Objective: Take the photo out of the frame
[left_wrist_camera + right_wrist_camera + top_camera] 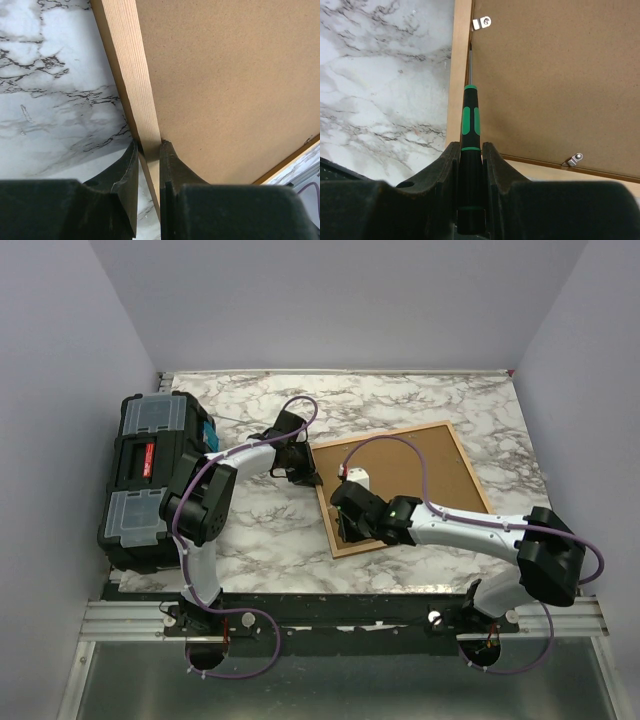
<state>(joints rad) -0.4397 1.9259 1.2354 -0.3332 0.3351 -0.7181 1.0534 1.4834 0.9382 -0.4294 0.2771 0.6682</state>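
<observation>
At the far left of the top view stands a black toolbox [150, 480], taking no part in the work. Next to it, right of centre on the marble tabletop [400, 400], the left pincer [148, 150] reaches the upper-left corner of the frame [469, 466] and is clamped narrowly on its pale wooden rail, one finger on each side, apparently to steady it. The frame lies face down. The brown backing board [420, 475] fills its opening and sits flat, so the photo itself is not visible and is judged to lie beneath that board, inside the frame. Toward the frame's lower-left part, the right pincer [471, 147] grips a black-and-green screwdriver [470, 115] by the handle. The thin shaft runs along the seam between rail and board, its tip just below a small metal tab [481, 22] at the top of the wrist view. A second tab [576, 159] shows at the lower right edge of the board. Whether either tab is turned clear cannot be told. The task looks to be at an early stage: the tabs must be freed, the board lifted and the photo drawn out.
</observation>
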